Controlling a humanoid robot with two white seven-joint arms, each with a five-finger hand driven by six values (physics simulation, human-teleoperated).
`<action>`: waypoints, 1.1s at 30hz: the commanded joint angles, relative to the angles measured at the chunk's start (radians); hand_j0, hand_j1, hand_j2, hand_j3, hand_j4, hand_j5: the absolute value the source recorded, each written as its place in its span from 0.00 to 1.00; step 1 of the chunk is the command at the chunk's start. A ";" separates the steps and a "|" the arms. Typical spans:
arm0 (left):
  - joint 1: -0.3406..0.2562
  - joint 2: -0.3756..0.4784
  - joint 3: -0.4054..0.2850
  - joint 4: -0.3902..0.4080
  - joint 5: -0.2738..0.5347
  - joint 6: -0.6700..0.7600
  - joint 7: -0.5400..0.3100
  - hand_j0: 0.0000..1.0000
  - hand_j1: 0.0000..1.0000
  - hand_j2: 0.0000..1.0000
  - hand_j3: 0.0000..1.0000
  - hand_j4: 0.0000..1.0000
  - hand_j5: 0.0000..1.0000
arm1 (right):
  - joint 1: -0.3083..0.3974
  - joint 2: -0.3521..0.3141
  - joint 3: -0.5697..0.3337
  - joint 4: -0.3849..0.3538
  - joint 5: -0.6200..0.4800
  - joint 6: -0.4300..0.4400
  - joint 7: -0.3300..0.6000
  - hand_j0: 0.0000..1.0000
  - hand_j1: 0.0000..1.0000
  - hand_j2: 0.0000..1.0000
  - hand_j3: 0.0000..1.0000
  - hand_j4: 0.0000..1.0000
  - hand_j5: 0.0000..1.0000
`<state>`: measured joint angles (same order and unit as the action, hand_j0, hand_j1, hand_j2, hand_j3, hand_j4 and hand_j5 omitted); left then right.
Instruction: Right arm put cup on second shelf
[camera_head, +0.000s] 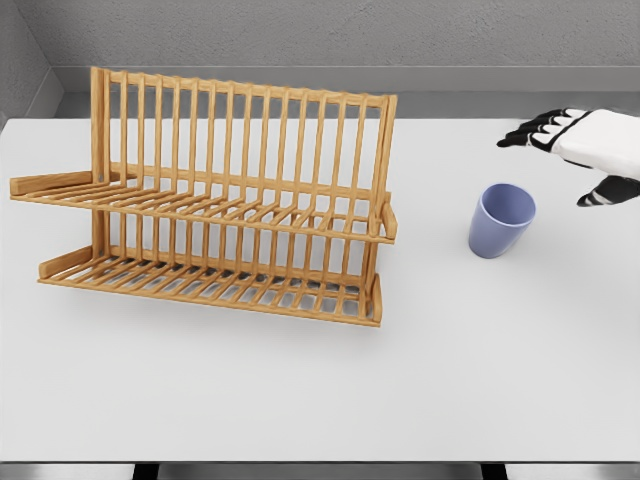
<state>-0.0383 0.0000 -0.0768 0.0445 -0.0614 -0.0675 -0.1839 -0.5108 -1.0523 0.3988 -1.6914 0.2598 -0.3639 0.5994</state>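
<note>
A white worktop (300, 400) fills most of the frame, with a grey wall behind it along the top. On the left half stands a wooden dish rack (215, 200) with an upright slatted back and two slatted shelves, the upper shelf (200, 205) across the middle of the rack and the lower shelf (210, 285) below it, nearer the front. Both shelves hold nothing. Right of centre, well apart from the rack, a blue cup (501, 220) stands on the worktop, mouth up and tipped slightly towards the camera. At the upper right edge of the frame, my right hand (585, 150) hovers above and to the right of the cup, not touching it, its black-tipped fingers (535, 130) spread apart and holding nothing.
</note>
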 joint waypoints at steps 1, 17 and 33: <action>0.000 0.000 0.000 0.000 0.000 0.000 0.000 1.00 1.00 1.00 1.00 1.00 1.00 | -0.002 0.034 0.094 0.045 -0.001 0.025 0.012 1.00 1.00 1.00 1.00 1.00 1.00; 0.000 0.000 0.000 0.000 0.000 0.000 0.000 1.00 1.00 1.00 1.00 1.00 1.00 | -0.103 0.109 0.209 0.153 0.002 0.028 0.012 1.00 1.00 1.00 1.00 1.00 1.00; 0.000 0.000 0.000 0.000 0.000 0.000 0.000 1.00 1.00 1.00 1.00 1.00 1.00 | -0.138 0.126 0.259 0.207 0.002 0.026 0.012 1.00 1.00 1.00 1.00 1.00 1.00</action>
<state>-0.0383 0.0000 -0.0767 0.0444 -0.0614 -0.0675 -0.1839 -0.6489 -0.9269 0.6573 -1.4857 0.2656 -0.3396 0.6112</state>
